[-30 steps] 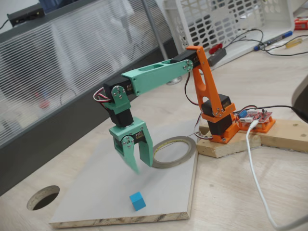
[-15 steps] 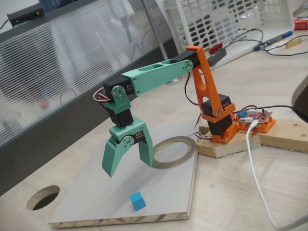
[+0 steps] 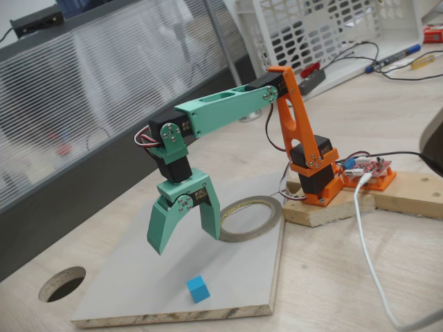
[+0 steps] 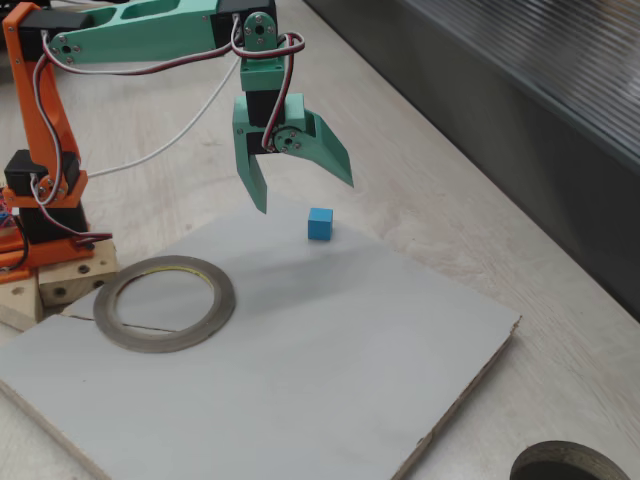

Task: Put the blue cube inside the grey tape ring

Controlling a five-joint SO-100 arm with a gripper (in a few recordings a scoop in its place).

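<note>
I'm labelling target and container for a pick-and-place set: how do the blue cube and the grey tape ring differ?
Shape: the blue cube is a small solid block; the grey tape ring is a flat, open hoop, far wider.
Colour: the cube is bright sky blue; the ring is dull grey with a pale yellowish inner rim.
Place: the cube sits nearer the open pincer; the ring lies by the arm's base.
Both rest on the grey board, untouched.

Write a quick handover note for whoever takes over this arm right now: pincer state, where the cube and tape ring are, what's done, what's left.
Pincer: open, empty, raised above the grey board.
Blue cube: lying on the board near its edge, apart from the pincer, untouched.
Grey tape ring: flat on the board near the arm's orange base, nothing inside it.
Done: nothing placed yet.
Left: lower onto the cube, grip it, carry it over and drop it inside the ring.
</note>
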